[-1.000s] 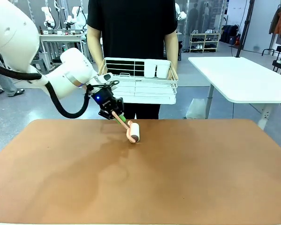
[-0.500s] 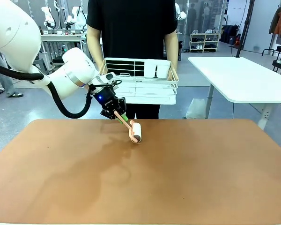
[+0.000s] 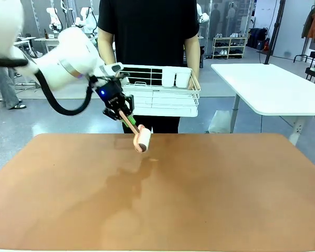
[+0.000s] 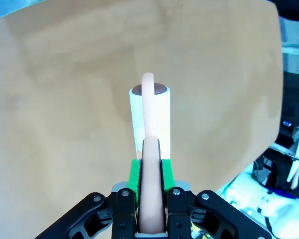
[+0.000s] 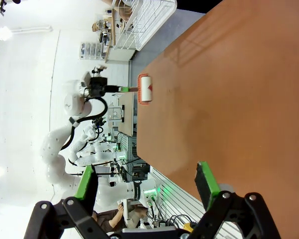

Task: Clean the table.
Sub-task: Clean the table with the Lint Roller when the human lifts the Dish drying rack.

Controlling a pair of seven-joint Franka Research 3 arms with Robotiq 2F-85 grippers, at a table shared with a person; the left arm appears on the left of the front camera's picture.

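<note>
Upper left of the front view, the left arm (image 3: 68, 73) reaches in, and the left jaws are clamped tight on the pink handle of a lint roller (image 3: 143, 139). Its white drum hangs just above the reddish-brown surface (image 3: 210, 199), which fills the lower frame. Top centre, a person (image 3: 147, 31) holds a white wire basket (image 3: 163, 92). In the right wrist view the right jaws stand wide apart, empty.

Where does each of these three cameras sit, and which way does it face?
Front: between the arms, facing across the reddish-brown table at a person's white wire basket; left arm's fingers show.
Left wrist: along its fingers, shut on a pink-handled white lint roller.
Right wrist: sideways over the table, right fingers open.
All share the roller.
</note>
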